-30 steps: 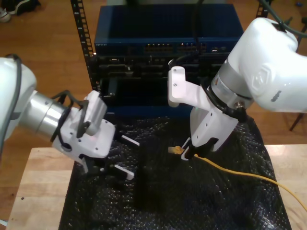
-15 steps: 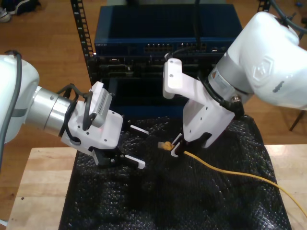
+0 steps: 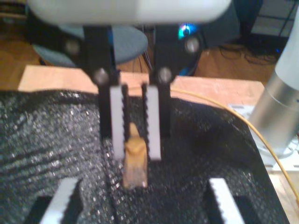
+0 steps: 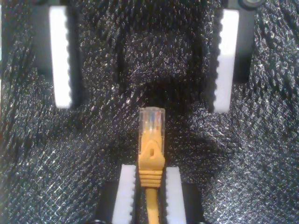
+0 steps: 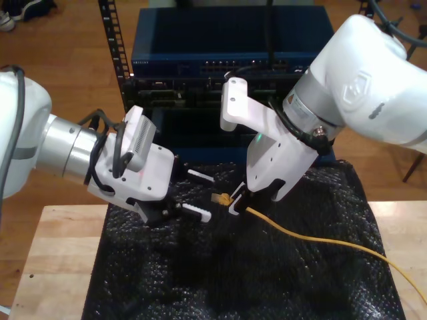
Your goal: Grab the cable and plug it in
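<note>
Over black foam mat [image 5: 267,280], second end effector [image 4: 145,193] clenching cable [image 4: 150,154] behind plug; first end effector [image 5: 197,194] gaping, waiting opposite. Keeping plug level, tip forward for handover.

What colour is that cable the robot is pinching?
The cable is yellow-orange with a clear plug tip, seen best in the second wrist view.

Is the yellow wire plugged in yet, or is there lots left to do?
Not plugged in yet. Done: my second gripper is shut on the yellow network cable, just behind its clear plug. In hand: the plug hangs over the black mat, pointing toward my open first gripper. Left: carrying the plug to the blue network switch in the rack behind and pushing it into a port.
</note>
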